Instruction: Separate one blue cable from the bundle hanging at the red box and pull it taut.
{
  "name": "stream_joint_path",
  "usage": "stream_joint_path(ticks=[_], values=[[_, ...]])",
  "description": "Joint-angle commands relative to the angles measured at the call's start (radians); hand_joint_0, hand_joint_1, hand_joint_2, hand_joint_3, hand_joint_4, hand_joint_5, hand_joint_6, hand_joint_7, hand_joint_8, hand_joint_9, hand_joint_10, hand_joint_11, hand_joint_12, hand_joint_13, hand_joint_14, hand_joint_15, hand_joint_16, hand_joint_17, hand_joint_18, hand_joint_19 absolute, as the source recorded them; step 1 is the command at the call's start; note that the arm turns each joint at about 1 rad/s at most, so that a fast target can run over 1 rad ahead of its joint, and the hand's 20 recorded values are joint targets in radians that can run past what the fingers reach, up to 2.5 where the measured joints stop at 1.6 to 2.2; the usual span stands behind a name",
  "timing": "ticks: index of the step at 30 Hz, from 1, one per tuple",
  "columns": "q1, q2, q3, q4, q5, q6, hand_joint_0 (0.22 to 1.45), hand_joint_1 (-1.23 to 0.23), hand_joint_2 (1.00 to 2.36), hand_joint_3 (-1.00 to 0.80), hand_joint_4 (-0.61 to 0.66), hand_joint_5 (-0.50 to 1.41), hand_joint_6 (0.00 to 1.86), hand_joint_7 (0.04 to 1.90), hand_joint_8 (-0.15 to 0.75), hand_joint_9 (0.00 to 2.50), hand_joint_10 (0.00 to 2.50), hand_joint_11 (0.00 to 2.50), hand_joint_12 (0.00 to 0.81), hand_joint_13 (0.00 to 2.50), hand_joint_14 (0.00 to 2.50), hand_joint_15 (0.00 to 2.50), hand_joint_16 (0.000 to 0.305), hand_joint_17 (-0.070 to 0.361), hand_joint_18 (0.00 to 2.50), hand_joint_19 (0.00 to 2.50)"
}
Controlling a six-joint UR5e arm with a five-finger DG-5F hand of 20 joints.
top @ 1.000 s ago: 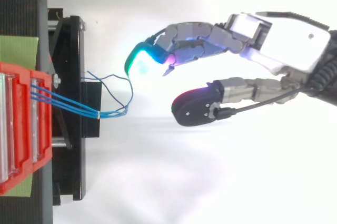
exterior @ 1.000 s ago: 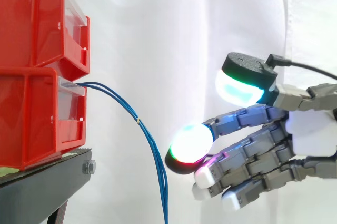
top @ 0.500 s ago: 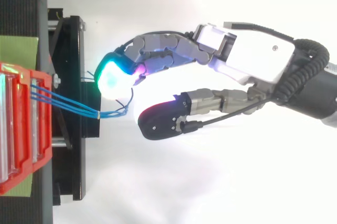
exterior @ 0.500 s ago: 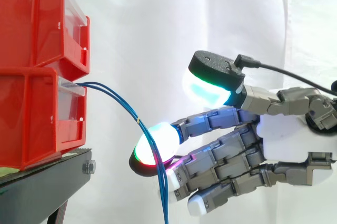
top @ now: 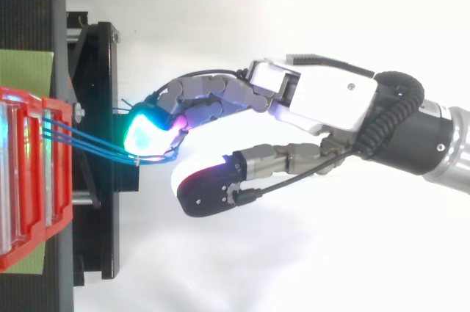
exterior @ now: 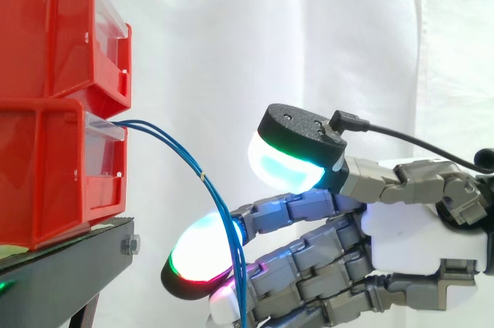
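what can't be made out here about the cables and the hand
- Side view: the blue cables run off the bottom edge, so their lower ends are cut off.
- Top view: the hand has a glowing fingertip over the cable loop, so it is hidden whether one cable is separated.
- Side view: the lower red bin hides where the cables start.

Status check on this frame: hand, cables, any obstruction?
Hand open, thumb apart above. Fingertips among blue cables, none pinched, all slack from lower red bin. No obstruction seen.
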Motion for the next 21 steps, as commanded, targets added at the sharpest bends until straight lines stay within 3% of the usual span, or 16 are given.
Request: stream_joint_path(ticks=[1, 9, 16, 21], values=[[0.000, -0.030, 0.026, 0.008, -0.016, 0.007, 0.56, -0.52, 1.00, -0.50, 0.30, -0.17, 0.50, 0.92, 0.293, 0.63, 0.01, 0.43, 0.300, 0.46, 0.01, 0.26, 0.039, 0.088, 0.46, 0.41], [-0.006, -0.047, 0.067, -0.013, -0.042, 0.030, 0.57, -0.54, 1.00, -0.50, 0.31, -0.16, 0.50, 0.95, 0.298, 0.68, 0.02, 0.45, 0.292, 0.50, 0.01, 0.27, 0.038, 0.086, 0.49, 0.41], [-0.009, -0.046, 0.067, -0.007, -0.043, 0.043, 0.59, -0.52, 1.00, -0.48, 0.30, -0.15, 0.50, 0.99, 0.299, 0.70, 0.01, 0.45, 0.291, 0.53, 0.01, 0.27, 0.038, 0.084, 0.51, 0.41], [-0.023, -0.046, 0.067, -0.007, -0.051, 0.060, 0.59, -0.51, 1.00, -0.47, 0.30, -0.15, 0.50, 1.01, 0.295, 0.71, 0.01, 0.46, 0.292, 0.54, 0.01, 0.28, 0.037, 0.084, 0.51, 0.41]])
